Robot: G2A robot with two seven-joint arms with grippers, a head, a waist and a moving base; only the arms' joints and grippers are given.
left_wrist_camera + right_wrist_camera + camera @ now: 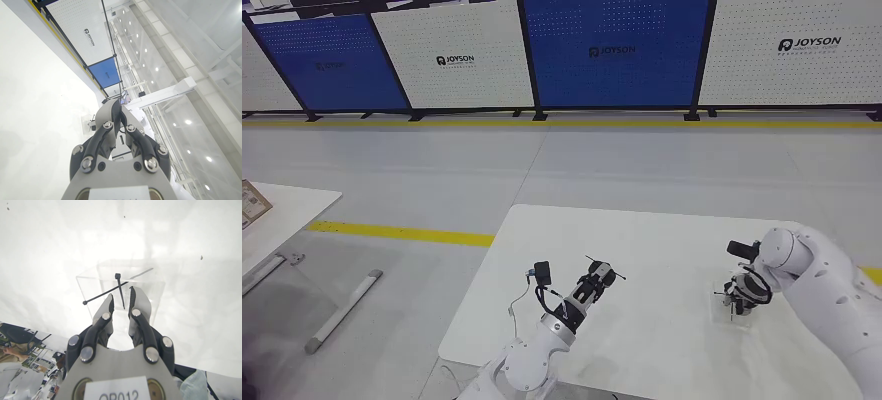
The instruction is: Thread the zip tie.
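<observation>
My left gripper hovers over the near middle of the white table, shut on a thin black zip tie. In the left wrist view the tie runs straight out from the closed fingertips of that gripper. At the table's right side my right gripper hangs open just above a small clear box. Two black zip ties lie crossed on the box: one points in between the open fingers of the right gripper, the other lies across it.
The clear box is about a forearm's length to the right of the left gripper. A second white table stands off to the left across a gap of floor. Blue and white partition panels line the back.
</observation>
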